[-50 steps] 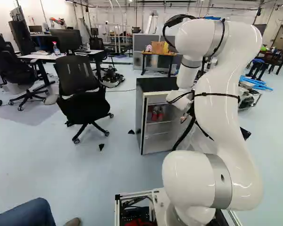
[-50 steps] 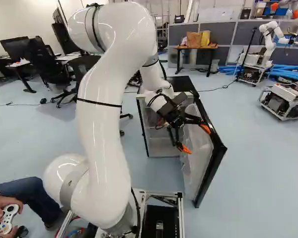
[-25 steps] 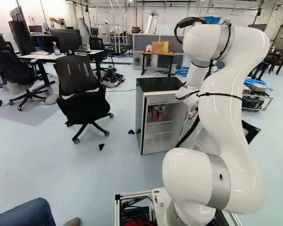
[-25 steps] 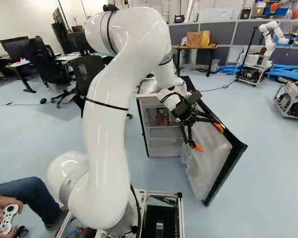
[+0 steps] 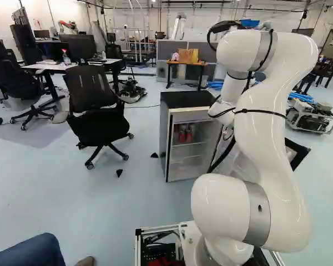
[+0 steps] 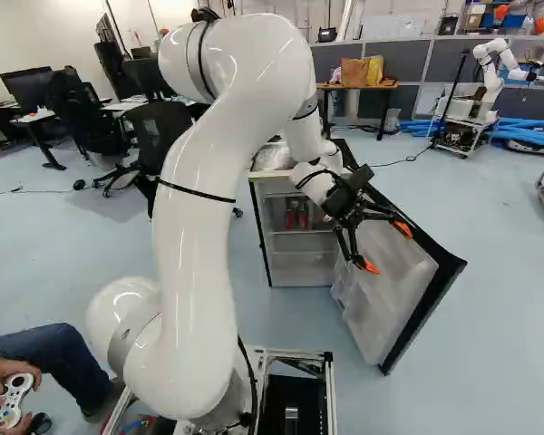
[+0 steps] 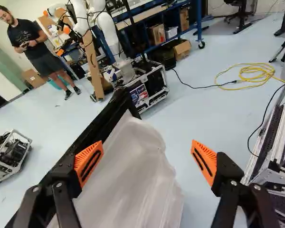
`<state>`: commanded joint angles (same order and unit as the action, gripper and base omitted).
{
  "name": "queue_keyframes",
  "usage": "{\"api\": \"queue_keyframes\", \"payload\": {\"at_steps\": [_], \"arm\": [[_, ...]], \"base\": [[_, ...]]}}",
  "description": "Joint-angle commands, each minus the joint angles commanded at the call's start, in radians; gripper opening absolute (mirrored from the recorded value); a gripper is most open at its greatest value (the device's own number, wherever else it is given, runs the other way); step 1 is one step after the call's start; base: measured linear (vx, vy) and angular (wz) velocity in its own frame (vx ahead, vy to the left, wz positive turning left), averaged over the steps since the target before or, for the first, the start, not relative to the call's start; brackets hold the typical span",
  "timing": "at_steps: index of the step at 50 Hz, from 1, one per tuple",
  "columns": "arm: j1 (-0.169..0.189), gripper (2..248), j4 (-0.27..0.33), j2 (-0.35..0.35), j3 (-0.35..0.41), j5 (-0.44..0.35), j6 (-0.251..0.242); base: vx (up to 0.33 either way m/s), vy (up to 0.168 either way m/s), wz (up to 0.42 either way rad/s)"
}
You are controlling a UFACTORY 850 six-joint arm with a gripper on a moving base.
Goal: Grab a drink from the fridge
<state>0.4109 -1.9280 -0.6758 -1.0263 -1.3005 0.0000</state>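
The claw [image 6: 386, 248] is spread wide, with nothing gripped, and is held near the inner side of the opened fridge door [image 6: 392, 299]. Red drink cans [image 5: 189, 134] can be seen standing on a shelf [image 5: 187, 144] inside the fridge [image 5: 183, 100], apart from the claw.

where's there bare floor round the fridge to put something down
Bare floor spreads between the nearest chair, fridge and base, apart from two small black pieces. More lies right of the open door, short of the blue tubes, in the right base view. Crowded: the door's inner side, where the open jaws hang.
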Motion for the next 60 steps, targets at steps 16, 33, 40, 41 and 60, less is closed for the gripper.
{"api": "queue_keyframes", "payload": {"at_steps": [16, 33, 40, 41, 60], "arm": [[-0.018, 247, 0.127, 0.046, 0.101, 0.025, 0.0], [-0.041, 247, 0.304, 0.103, 0.216, 0.066, 0.0], [-0.052, 247, 0.378, 0.129, 0.263, 0.083, 0.0], [-0.054, 247, 0.388, 0.132, 0.27, 0.085, 0.0], [-0.085, 247, 0.588, 0.206, 0.396, 0.131, 0.0]], "base": [[0.0, 0.0, 0.0], [0.0, 0.0, 0.0], [0.0, 0.0, 0.0], [0.0, 0.0, 0.0], [0.0, 0.0, 0.0]]}}
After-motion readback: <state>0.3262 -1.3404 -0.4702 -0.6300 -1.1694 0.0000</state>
